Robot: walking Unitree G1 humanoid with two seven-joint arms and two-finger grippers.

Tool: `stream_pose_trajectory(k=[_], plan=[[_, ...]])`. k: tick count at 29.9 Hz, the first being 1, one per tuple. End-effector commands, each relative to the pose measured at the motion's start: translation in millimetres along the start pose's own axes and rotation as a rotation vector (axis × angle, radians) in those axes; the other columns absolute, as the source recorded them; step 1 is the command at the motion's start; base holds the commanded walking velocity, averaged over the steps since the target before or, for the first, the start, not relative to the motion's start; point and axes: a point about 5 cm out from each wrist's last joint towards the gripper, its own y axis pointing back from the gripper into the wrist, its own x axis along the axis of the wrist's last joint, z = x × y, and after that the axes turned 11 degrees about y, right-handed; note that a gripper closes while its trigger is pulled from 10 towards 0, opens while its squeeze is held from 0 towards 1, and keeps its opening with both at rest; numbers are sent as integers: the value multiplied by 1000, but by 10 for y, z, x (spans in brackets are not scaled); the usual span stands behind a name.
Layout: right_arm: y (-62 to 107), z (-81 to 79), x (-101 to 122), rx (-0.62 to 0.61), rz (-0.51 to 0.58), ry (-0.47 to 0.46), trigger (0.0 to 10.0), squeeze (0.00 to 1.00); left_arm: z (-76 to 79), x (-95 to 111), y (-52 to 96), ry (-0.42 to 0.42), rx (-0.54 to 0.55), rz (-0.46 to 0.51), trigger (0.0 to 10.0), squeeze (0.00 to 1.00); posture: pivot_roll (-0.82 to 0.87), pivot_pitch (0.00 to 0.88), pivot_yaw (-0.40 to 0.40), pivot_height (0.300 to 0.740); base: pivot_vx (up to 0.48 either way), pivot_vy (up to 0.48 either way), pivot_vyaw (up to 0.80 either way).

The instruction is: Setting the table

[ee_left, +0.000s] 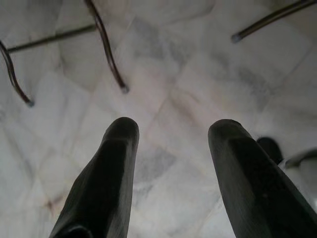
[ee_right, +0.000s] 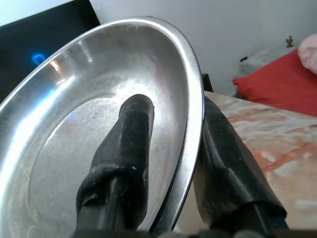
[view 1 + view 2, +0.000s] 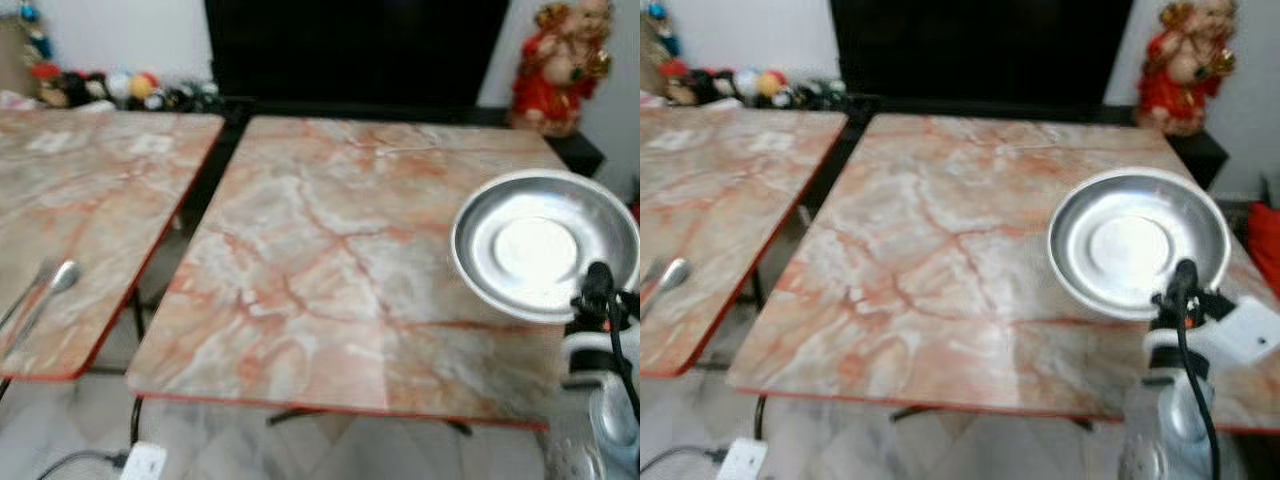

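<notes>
Currently the right gripper [image 2: 171,163] is pinching the steel plate [image 3: 1137,243] by its rim over the counter [image 3: 940,270]; that thin edge-hold risks slipping. Left gripper [image 1: 171,173] is hanging with jaws wide.

Both head eyes look forward and down from standing height across the same marble counter [image 3: 330,270], the right eye set slightly aside. The left wrist camera hangs low, facing the tiled floor [image 1: 168,124] past its gripper [image 1: 171,136]. The right wrist camera sits very close behind its gripper [image 2: 171,119], at the steel plate [image 2: 89,99] near the counter's right edge.
</notes>
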Motion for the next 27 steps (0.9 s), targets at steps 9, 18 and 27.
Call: stream_pose_trajectory(k=[9, 18, 27], plan=[[-78, -169, -200, 112, -156, -9, 10000, 0, -34, -69, 25, -18, 11, -21, 10000, 0, 79, 0, -12, 740, 0, 0, 0], [-65, 6, -335, -59, -258, -80, 10000, 0, -67, -99, 36, -18, 18, -36, 10000, 0, 77, 0, -11, 740, 0, 0, 0], [36, 12, -533, -45, -384, -84, 10000, 0, -59, -111, 40, -21, 14, -39, 10000, 0, 80, 0, -12, 740, 0, 0, 0]])
